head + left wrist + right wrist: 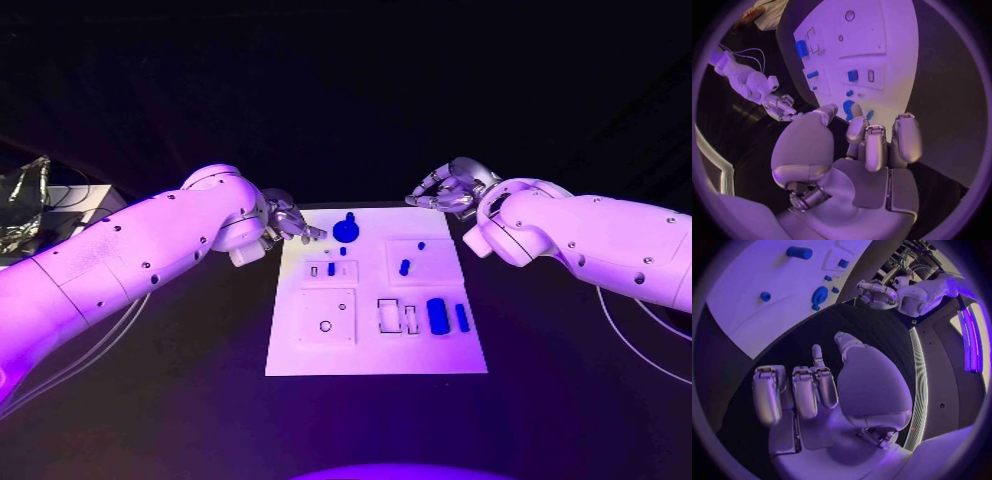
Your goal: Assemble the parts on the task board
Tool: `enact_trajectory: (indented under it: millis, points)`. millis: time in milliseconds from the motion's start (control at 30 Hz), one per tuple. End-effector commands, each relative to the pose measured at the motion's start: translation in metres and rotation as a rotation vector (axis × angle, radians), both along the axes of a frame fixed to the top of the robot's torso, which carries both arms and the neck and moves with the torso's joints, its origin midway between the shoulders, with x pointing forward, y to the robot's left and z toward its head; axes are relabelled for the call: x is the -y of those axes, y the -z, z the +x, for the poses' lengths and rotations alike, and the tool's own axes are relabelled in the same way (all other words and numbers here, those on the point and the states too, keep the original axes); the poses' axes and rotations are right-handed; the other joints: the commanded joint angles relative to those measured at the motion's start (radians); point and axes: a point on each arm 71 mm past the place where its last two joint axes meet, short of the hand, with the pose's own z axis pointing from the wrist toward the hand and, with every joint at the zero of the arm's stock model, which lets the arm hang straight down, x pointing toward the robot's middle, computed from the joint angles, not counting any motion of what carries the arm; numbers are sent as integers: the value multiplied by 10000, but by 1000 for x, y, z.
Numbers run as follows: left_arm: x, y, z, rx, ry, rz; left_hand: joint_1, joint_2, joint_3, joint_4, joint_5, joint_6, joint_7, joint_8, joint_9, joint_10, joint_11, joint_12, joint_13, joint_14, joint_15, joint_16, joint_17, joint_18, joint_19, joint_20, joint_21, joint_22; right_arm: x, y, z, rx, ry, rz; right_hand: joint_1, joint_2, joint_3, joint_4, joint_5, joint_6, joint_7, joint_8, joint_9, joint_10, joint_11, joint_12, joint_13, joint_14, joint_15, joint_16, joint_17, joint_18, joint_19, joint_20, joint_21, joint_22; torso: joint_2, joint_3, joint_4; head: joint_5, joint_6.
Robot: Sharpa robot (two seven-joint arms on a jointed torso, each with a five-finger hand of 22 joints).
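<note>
The white task board (368, 345) lies in the middle of the black table. At its far edge sits a round blue part with a stem (346, 230). Smaller blue pieces (405, 267) stand in the middle of the board, and two longer blue parts (437, 316) lie near its right edge. My left hand (291, 226) hovers at the board's far left corner, just left of the round part, fingers apart and holding nothing. My right hand (447, 189) hangs beyond the far right corner, also holding nothing. The left wrist view has the round part (848, 108) just past my left fingertips (856, 111).
The board carries raised square plates with slots and a small hole (326, 325). Black table (173, 400) surrounds the board on all sides. A pale box with cables (65, 205) stands at the far left, behind my left arm. In the right wrist view a blue cylinder (799, 252) lies on the board.
</note>
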Motion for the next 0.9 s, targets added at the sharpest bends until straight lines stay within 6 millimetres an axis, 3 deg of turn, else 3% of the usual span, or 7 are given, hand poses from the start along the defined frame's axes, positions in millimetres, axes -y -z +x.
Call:
enact_trajectory:
  millis: [33, 267, 367, 600, 900]
  points:
    - [-8, -8, 7, 313, -478, -415, 94, 10, -92, -8, 33, -132, 34, -209, -146, -155, 34, -116, -126, 831, 117, -52, 1972, 115, -51, 69, -56, -8, 0, -1, 0, 151, -83, 30, -101, 28, -41, -26, 44, -49, -5, 11, 9, 512, -58, -67, 2167, 919, -41, -35, 2064, 53, 656, -78, -57, 2107, 24, -9, -2, 37, 69]
    - [-27, -13, 23, 313, -1034, -395, 230, 0, -195, -18, 54, -264, 211, -692, -526, -561, 193, -522, -652, 775, 258, -137, 1811, 153, -173, 191, -167, -179, 1, -3, 2, 214, -40, 57, -100, 31, -39, -26, 45, -52, -5, 17, 13, 520, -59, -59, 2174, 919, -41, -35, 2065, 53, 656, -79, -57, 2107, 89, -35, -7, 73, 179]
    - [-29, -17, 29, 380, -1125, -461, 339, -29, -281, -12, 80, -547, 385, -1061, -806, -936, 349, -876, -1122, 732, 388, -186, 1717, 181, -276, 292, -254, -307, 2, -3, 2, 239, -17, 57, -100, 31, -39, -26, 45, -52, -5, 17, 13, 520, -59, -59, 2174, 919, -41, -35, 2065, 53, 656, -79, -57, 2107, 143, -60, -6, 80, 245]
    - [-24, -28, 42, 598, -1121, -546, 392, -65, -341, -15, 75, -583, 437, -1151, -904, -1076, 399, -990, -1272, 728, 436, -185, 1718, 181, -281, 339, -259, -303, 2, -6, 3, 306, 5, 55, -92, 38, -32, -30, 51, -56, -7, 26, 19, 518, -60, -62, 2172, 917, -42, -39, 2055, 52, 658, -79, -55, 2109, 287, -107, -33, 98, 355]
    - [-17, -20, 49, 525, -1087, -354, 517, 0, -327, -22, 109, -575, 468, -1221, -1001, -1169, 429, -1061, -1374, 728, 472, -177, 1727, 185, -292, 383, -268, -309, 1, -12, 4, 471, -25, 33, -87, 42, -26, -33, 60, -61, -7, 33, 24, 512, -61, -68, 2166, 917, -43, -39, 2056, 56, 651, -80, -69, 2100, 460, -158, -91, 171, 458]
